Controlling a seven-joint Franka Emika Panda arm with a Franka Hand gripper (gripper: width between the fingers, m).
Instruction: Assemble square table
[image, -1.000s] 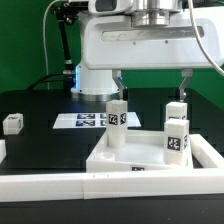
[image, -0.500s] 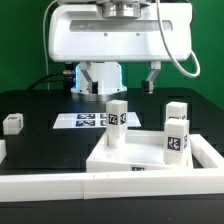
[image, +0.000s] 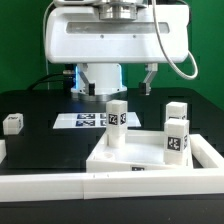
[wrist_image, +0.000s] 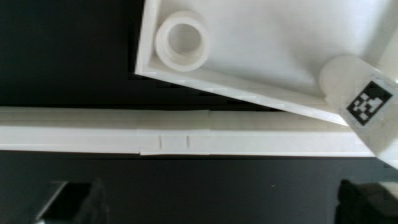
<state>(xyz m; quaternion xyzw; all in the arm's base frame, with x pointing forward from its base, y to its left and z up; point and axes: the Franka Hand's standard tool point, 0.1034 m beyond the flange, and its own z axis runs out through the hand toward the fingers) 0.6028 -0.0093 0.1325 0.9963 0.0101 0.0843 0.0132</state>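
Square table top (image: 140, 150): unmoved on the desk (image: 40, 110); three legs upright on it
Tool (image: 122, 78): fingers apart, empty; risen higher above the top since a second ago

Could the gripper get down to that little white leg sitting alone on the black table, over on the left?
Probably yes. The loose leg sits apart on the black table with nothing beside it, and the gripper hangs open above the scene, holding nothing. It would need to travel toward the exterior view's left first.

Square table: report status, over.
Gripper open, empty, raised over the front edge of the work. Table top flat, three legs upright on it; one leg loose aside. Nothing in the way.
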